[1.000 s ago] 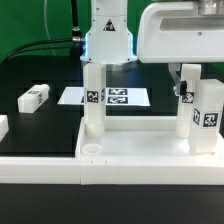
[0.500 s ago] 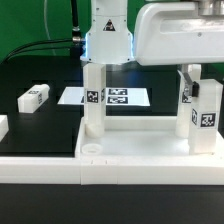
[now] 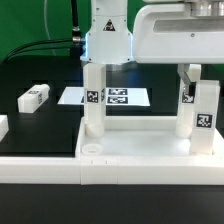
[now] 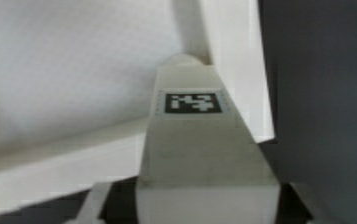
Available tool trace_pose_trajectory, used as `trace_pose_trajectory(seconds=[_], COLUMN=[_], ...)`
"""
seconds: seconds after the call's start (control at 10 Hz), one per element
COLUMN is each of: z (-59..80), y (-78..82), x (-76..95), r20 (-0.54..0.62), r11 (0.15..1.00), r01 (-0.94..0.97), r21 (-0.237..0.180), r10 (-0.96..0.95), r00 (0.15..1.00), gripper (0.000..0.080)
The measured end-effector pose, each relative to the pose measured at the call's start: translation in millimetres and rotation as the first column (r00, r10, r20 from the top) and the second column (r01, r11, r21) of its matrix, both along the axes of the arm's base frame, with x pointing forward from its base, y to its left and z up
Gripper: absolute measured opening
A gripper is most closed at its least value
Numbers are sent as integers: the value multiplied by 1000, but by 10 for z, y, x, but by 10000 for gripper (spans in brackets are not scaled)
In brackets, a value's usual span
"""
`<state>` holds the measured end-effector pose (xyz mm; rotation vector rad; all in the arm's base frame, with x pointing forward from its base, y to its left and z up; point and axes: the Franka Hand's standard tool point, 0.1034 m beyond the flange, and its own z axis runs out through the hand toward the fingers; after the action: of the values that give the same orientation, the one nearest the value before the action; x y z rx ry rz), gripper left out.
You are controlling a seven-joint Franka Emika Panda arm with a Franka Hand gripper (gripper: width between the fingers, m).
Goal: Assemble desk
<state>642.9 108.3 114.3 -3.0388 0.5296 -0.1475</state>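
Note:
The white tabletop point(image 3: 135, 148) lies upside down against the front rail, with an open round corner socket point(image 3: 91, 146) on the exterior view's left. Three white tagged legs stand on it: one at the left point(image 3: 94, 100), one at the back right point(image 3: 186, 100) and one at the front right point(image 3: 206, 115). My gripper point(image 3: 203, 75) comes down from above and is shut on the top of the front right leg. In the wrist view this leg point(image 4: 196, 130) runs out from between my dark fingers point(image 4: 107, 205), above the tabletop rim point(image 4: 228, 40). A fourth leg point(image 3: 33, 96) lies loose on the black table at the left.
The marker board point(image 3: 128, 97) lies flat behind the tabletop. A long white border rail point(image 3: 60, 170) runs along the front. Another white piece point(image 3: 3, 125) shows at the left edge. My own white robot base point(image 3: 108, 35) stands at the back.
The front right leg in my gripper has shifted slightly to the exterior view's left. Nothing else has moved.

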Motion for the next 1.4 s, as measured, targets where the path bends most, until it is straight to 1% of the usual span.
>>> trace_pose_trajectory(seconds=[0.1, 0.3, 0.4, 0.6, 0.7, 0.8, 0.9, 1.1, 1.2, 1.3, 1.4], z=[-2, -4, -5, -9, -11, -11, -11, -16, -27, -38, -45], y=[-7, -38, -45, -26, -12, -4, -5, 0, 19, 53, 39], x=[-1, -3, -6, -29, -41, -47, -47, -50, -56, -57, -55], r20=[-4, -21, -29, -60, -85, -102, -104, -101, -93, -83, -74], r11=[997, 950, 923, 803, 711, 647, 630, 650, 694, 734, 796], r01=[83, 311, 381, 592, 700, 760, 774, 757, 717, 677, 603], r21=[8, 37, 46, 61, 67, 65, 65, 64, 58, 51, 50], r10=[-83, -310, -380, -590, -695, -753, -767, -750, -712, -673, -599], r00=[997, 950, 924, 805, 714, 650, 633, 653, 696, 735, 797], gripper=[287, 287, 287, 288, 288, 288, 288, 297, 480, 480, 615])
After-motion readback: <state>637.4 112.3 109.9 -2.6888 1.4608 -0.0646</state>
